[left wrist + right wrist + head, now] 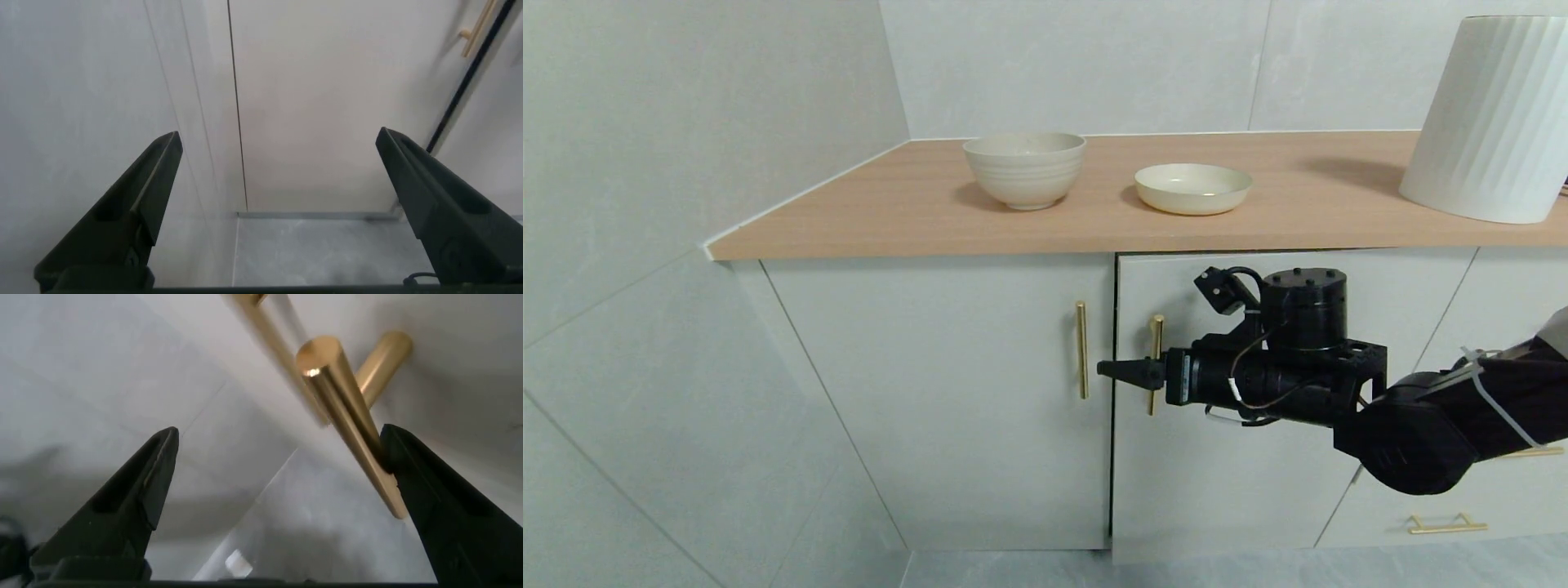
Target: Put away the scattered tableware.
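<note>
Barely started: ribbed cream ceramic bowl (1024, 169) and shallow cream dish (1193, 188) sit on the wooden countertop (890, 212). Right gripper (1107, 369) is spread at the brass bar handle (1156, 363) (left gripper (278, 137) gapes too).

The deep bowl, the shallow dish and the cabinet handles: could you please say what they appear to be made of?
Deep bowl: likely glazed ceramic, cream, ribbed, soft sheen. Shallow dish: probably the same, smoother. Cabinet handles: brass-coloured metal, brushed, with a bright highlight.

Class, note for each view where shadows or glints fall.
Head view: soft shadows lie on the counter left of the bowl, the dish and the white ribbed tub. Right wrist view: a bright glint on the brass handle end.
</note>
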`<state>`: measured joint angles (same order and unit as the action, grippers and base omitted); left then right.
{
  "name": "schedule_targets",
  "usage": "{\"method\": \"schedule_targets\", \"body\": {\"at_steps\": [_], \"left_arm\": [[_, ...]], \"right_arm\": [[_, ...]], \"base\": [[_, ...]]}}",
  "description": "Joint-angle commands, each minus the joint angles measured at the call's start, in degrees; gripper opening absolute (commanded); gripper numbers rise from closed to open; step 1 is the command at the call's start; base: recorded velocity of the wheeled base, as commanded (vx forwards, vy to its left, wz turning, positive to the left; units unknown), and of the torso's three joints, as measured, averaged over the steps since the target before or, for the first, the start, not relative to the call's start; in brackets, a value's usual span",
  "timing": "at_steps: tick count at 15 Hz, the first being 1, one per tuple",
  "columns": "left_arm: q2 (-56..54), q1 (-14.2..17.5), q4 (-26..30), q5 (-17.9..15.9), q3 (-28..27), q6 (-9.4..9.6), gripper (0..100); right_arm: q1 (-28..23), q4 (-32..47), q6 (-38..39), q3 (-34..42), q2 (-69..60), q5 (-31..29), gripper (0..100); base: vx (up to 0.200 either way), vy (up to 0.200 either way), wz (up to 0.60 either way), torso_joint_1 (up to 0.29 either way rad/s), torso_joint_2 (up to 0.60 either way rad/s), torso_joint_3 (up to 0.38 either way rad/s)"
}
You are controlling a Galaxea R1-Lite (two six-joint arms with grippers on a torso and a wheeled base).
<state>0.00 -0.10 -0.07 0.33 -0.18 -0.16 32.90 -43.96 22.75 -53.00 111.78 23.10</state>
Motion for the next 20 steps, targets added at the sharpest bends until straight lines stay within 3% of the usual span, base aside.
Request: {"method": "schedule_targets", "body": {"at_steps": [1,10,13,14,15,17,18,19,20], "left_arm": [[0.0,0.0,0.0,0.0,0.0,-0.02,100],[0.0,0.0,0.1,-0.2,0.0,0.16,100],[0.0,0.0,-1.1,-0.2,-0.2,2.62,100],[0.0,0.0,-3.2,-1.0,-3.2,3.85,100],[5.4,-0.3,1.1,-6.9,-10.5,4.11,100],[18.3,-0.3,5.1,-17.1,-17.7,4.2,100],[22.7,-0.3,5.0,-19.7,-19.2,4.29,100],[34.8,-0.3,4.6,-23.7,-23.4,5.34,100],[43.2,-1.2,2.4,-24.2,-26.4,5.43,100]], "right_arm": [[0.4,-1.2,0.0,3.2,-3.4,1.0,100],[1.4,-1.6,0.5,15.2,-16.9,11.4,100],[1.4,-1.6,0.5,18.2,-19.1,15.6,100],[1.4,-1.6,0.5,19.1,-19.9,16.2,100],[1.4,-1.6,0.4,20.3,-21.6,16.3,100],[1.4,-1.6,0.4,22.8,-23.3,16.3,100],[1.4,-1.6,0.4,23.3,-23.5,16.3,100],[1.3,-1.6,0.3,24.7,-24.2,16.3,100],[1.3,-1.6,0.3,25.3,-24.7,16.2,100]], "base": [[0.0,0.0,0.0,0.0,0.0,0.0],[0.0,0.0,0.0,0.0,0.0,0.0],[0.0,0.0,0.0,0.0,0.0,0.0],[0.0,0.0,0.0,0.0,0.0,0.0],[0.0,0.0,0.0,0.0,0.0,0.0],[0.0,0.0,0.0,0.0,0.0,0.0],[0.0,0.0,0.0,0.0,0.0,0.0],[0.0,0.0,0.0,0.0,0.0,0.0],[0.0,0.0,0.0,0.0,0.0,0.0]]}}
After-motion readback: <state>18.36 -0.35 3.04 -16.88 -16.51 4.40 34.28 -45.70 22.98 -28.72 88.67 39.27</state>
